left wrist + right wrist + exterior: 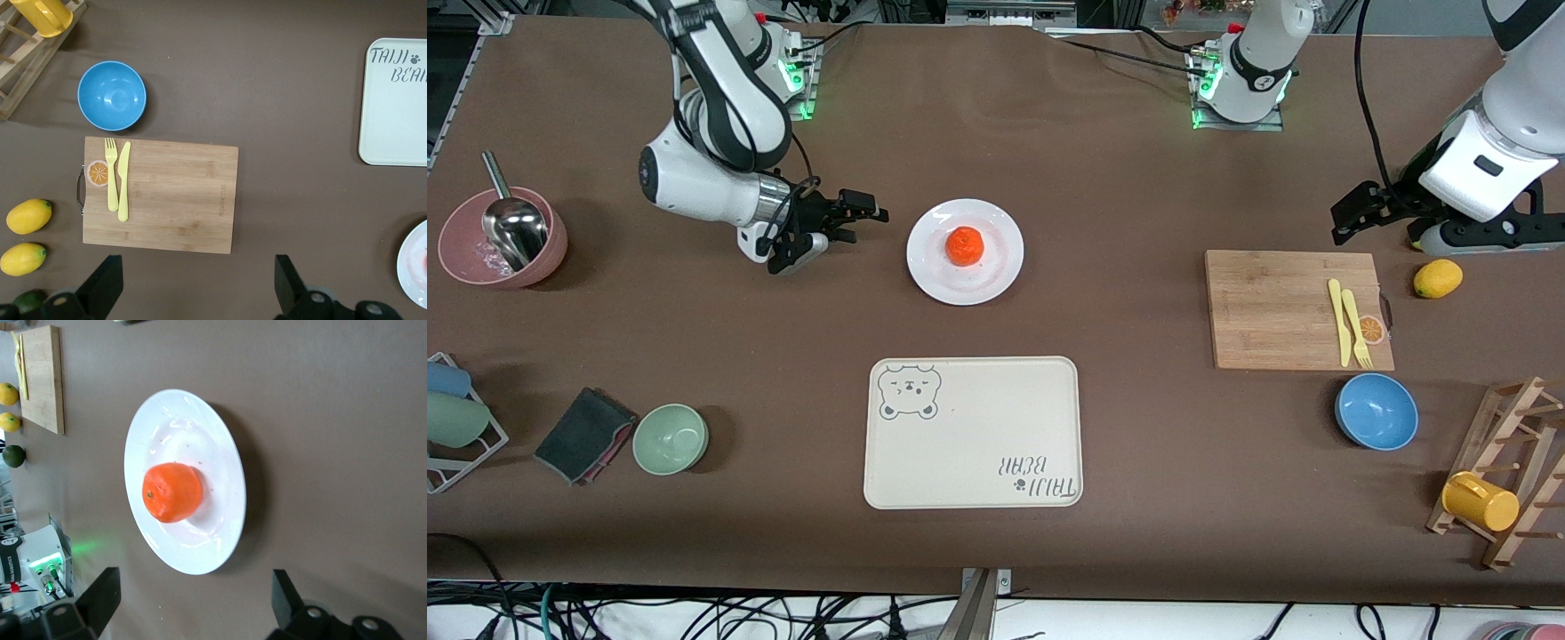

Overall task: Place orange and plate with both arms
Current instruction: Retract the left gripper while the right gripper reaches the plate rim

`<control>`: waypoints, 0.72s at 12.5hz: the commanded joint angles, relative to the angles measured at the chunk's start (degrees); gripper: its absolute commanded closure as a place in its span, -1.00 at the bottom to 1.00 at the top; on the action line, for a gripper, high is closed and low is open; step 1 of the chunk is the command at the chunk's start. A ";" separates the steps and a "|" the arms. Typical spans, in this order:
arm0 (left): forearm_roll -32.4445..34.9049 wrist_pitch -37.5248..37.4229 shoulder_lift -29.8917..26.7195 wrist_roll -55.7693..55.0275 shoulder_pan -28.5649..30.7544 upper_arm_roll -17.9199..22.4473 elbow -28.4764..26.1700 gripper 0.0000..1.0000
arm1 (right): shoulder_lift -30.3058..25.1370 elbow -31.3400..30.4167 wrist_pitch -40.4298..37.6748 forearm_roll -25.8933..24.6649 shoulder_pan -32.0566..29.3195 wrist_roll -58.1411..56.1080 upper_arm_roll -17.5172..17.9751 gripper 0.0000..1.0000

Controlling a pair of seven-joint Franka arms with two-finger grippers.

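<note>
The orange sits in the middle of the white plate, which lies at mid-table, farther from the front camera than the cream tray. My right gripper is open and empty over bare table beside the plate, toward the right arm's end. In the right wrist view the orange and plate lie just ahead of the open right gripper. My left gripper is open and empty over the table by the cutting board. It also shows in the left wrist view, with the plate's rim at the edge.
A cream bear tray lies nearer the front camera. A wooden cutting board holds a yellow fork and knife. A lemon, a blue bowl and a cup rack are nearby. A pink bowl with ladle and a green bowl are at the right arm's end.
</note>
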 commanded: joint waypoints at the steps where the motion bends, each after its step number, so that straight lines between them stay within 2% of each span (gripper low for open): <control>1: -0.35 -0.66 -0.64 0.88 0.22 0.30 -0.41 -1.00 | 5.88 -0.77 3.90 10.76 -0.38 -12.05 1.11 -1.00; 3: -0.35 -0.66 -0.73 0.88 0.22 0.30 -0.41 -1.00 | 8.80 -0.60 5.57 17.10 -0.29 -16.47 2.42 -0.98; 5: -0.35 -0.75 -0.73 0.88 0.22 0.39 -0.41 -1.00 | 10.12 -0.51 7.68 19.84 -0.21 -17.10 4.18 -0.88; 7: -0.43 -0.75 -0.73 0.88 0.22 0.39 -0.41 -1.00 | 12.49 0.54 8.13 21.87 0.67 -17.98 4.36 -0.80; 9: -0.43 -0.83 -0.73 0.96 0.57 0.48 -0.50 -1.00 | 14.69 1.68 9.00 22.75 1.46 -18.94 4.36 -0.62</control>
